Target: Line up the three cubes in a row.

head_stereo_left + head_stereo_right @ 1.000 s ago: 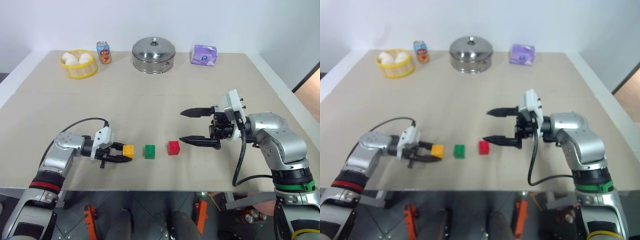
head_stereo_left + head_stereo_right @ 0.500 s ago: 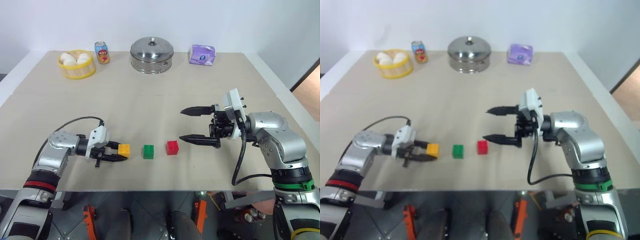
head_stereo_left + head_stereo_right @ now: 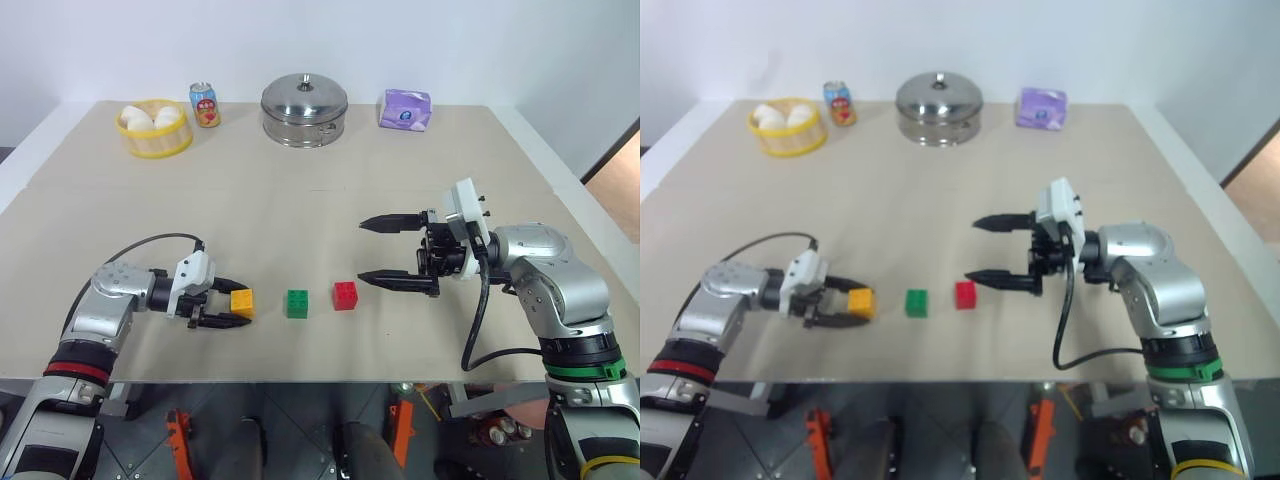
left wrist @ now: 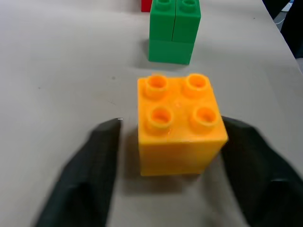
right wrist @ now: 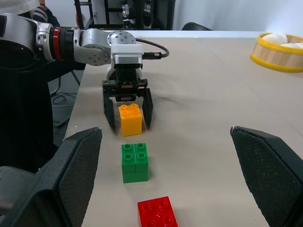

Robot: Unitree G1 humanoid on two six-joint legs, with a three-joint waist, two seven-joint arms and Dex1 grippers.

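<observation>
Left gripper (image 3: 232,309) is standing released, jaws parted on either side of the yellow-orange cube (image 3: 242,301), a gap showing at each face in its wrist view. Right gripper (image 3: 395,253) is hovering wide open, empty, just beside the red cube (image 3: 345,295). Green cube (image 3: 297,303) is sitting between the two, spaced apart, in a near-straight line along the table's (image 3: 330,200) near edge.

Judgement: the left arm should be backing straight out, jaws wide, without nudging the cube.

Soda can (image 3: 205,104) and purple packet (image 3: 405,108): print unreadable.
</observation>
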